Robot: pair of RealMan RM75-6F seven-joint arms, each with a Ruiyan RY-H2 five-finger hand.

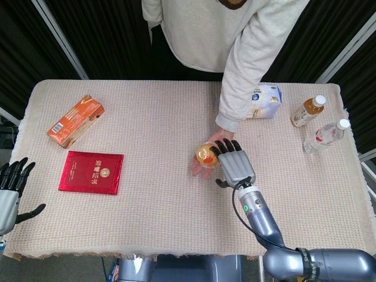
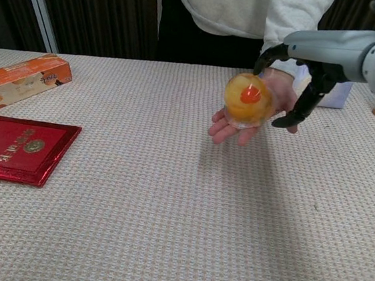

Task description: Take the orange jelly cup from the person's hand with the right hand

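Note:
The orange jelly cup (image 1: 205,154) (image 2: 247,100), a clear dome with a red spot on top, rests on the person's upturned palm (image 1: 202,168) (image 2: 232,128) above the table's middle. My right hand (image 1: 234,165) (image 2: 302,85) hovers just to the right of the cup with its fingers spread, over the person's palm; in the chest view its dark fingers (image 2: 293,114) curve beside the cup without closing on it. Far off at the table's near left edge, my left hand (image 1: 10,191) is open and holds nothing.
An orange box (image 1: 75,120) (image 2: 19,80) and a red booklet (image 1: 91,172) (image 2: 17,148) lie at the left. A blue-white pouch (image 1: 262,101) and two bottles (image 1: 307,111) (image 1: 326,136) stand at the back right. The person's sleeve (image 1: 244,64) reaches in from the far edge.

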